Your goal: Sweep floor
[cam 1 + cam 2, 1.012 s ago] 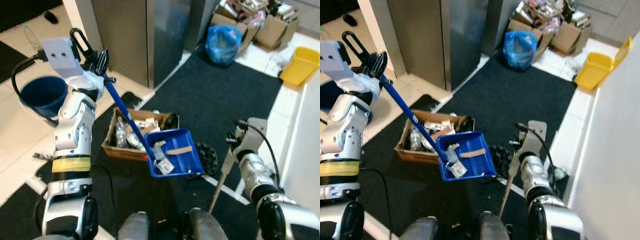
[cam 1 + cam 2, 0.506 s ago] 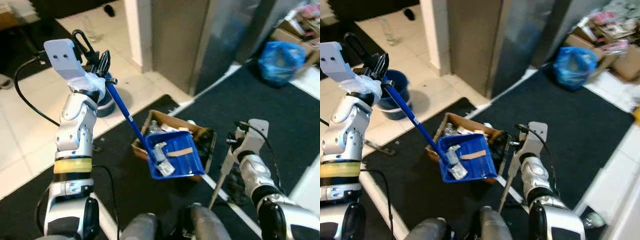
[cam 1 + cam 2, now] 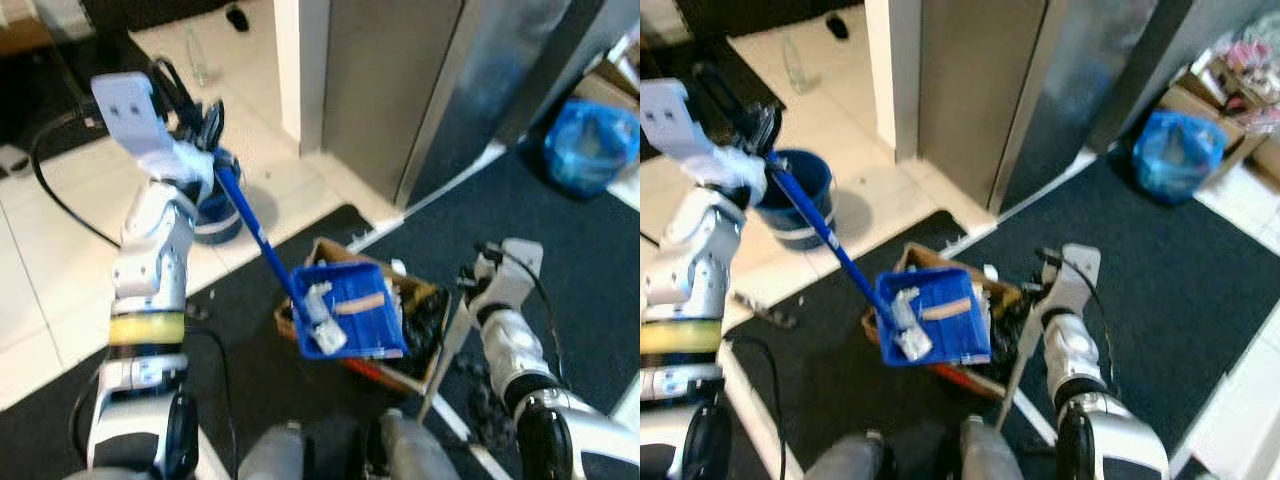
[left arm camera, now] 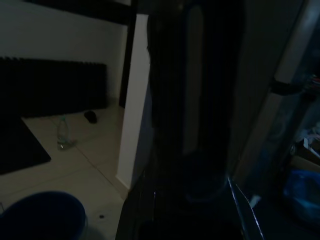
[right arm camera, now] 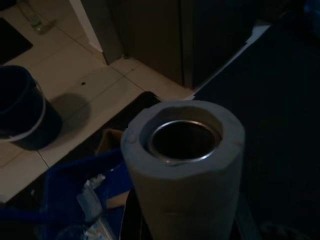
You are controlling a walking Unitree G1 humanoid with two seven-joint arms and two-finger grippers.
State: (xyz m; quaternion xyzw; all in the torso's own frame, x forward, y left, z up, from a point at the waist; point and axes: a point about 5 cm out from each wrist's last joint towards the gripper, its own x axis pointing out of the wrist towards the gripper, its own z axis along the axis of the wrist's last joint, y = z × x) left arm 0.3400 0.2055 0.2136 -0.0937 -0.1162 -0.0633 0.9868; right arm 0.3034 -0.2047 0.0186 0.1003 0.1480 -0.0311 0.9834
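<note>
Blue dustpan [image 3: 350,308], loaded with scraps, hangs over the cardboard box [image 3: 405,330], its handle clenched in the raised left pincer [image 3: 205,125], while the right pincer [image 3: 478,280] grips the broom pole [image 3: 440,360].

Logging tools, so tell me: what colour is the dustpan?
Blue dustpan, clearest in the left eye view.

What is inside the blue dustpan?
The dustpan holds swept-up rubbish: crumpled whitish scraps near the handle end and a flat tan strip across the middle. Whatever lies under the scraps is covered, and blur hides finer detail.
</note>
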